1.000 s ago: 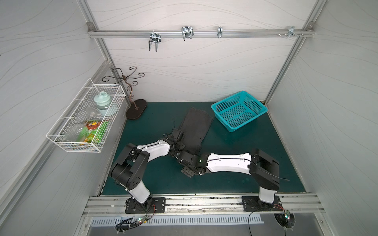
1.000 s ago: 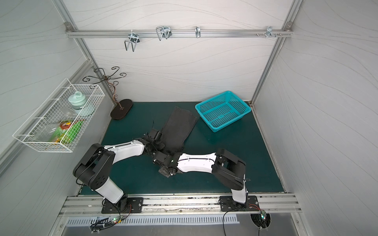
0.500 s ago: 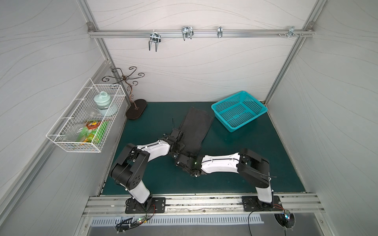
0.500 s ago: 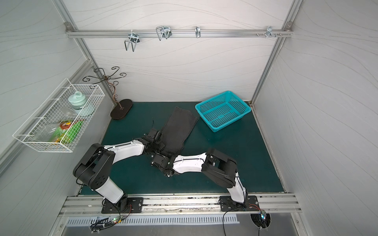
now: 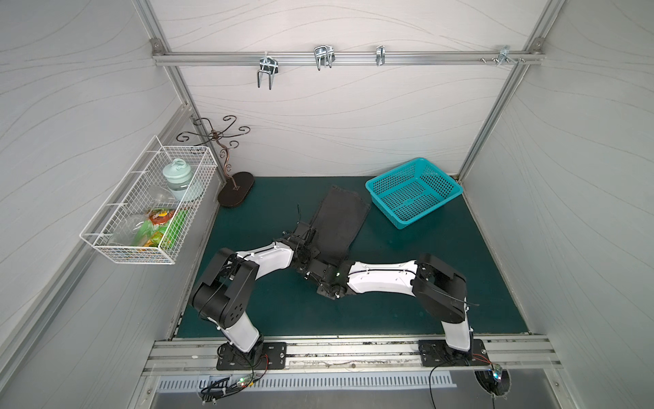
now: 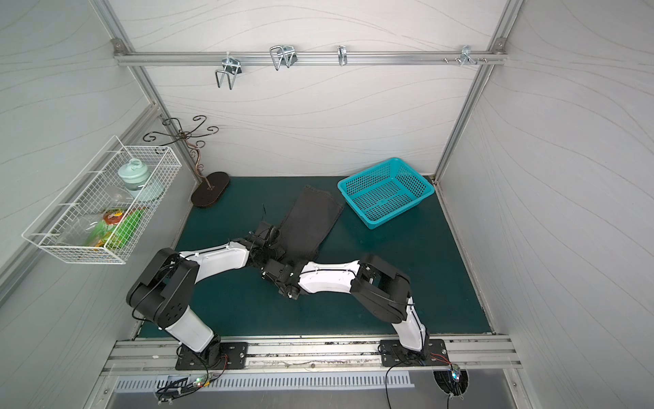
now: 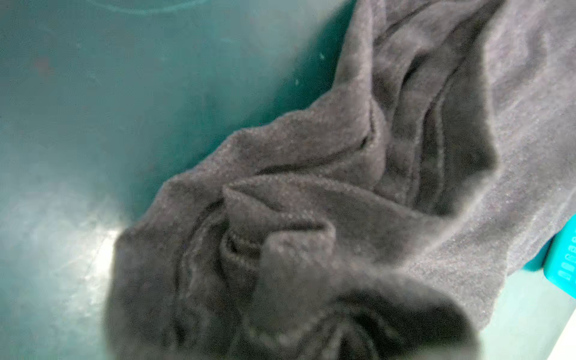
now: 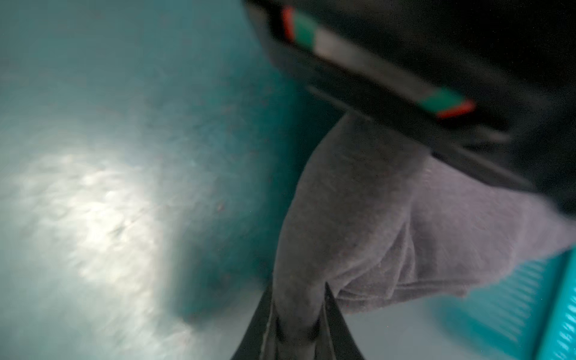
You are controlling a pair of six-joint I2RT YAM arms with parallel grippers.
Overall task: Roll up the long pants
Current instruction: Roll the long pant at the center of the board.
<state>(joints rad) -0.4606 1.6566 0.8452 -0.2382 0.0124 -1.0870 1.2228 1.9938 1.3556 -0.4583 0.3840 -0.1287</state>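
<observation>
The long pants (image 5: 339, 221) lie as a dark charcoal strip on the green mat (image 5: 407, 283), running from near the teal basket toward the arms; in both top views the near end is bunched up. In the left wrist view crumpled pants (image 7: 311, 218) cover the right and lower part of the frame and gather over the jaws, hiding them. My left gripper (image 5: 307, 244) sits at the strip's near left edge. My right gripper (image 5: 315, 267) is just in front of it. In the right wrist view the right gripper (image 8: 297, 311) is shut on a fold of the pants (image 8: 358, 202), with its dark fingers (image 8: 332, 314) on either side of the cloth.
A teal plastic basket (image 5: 384, 207) stands at the back right, close to the pants' far end. A curly metal stand (image 5: 235, 193) is at the back left. A white wire basket (image 5: 141, 212) with goods hangs on the left wall. Hooks (image 5: 323, 56) hang from the rail.
My right gripper has gone from open to shut on the pants' near end. The right arm reached in toward the left gripper, then drew back a little. The left arm held still.
</observation>
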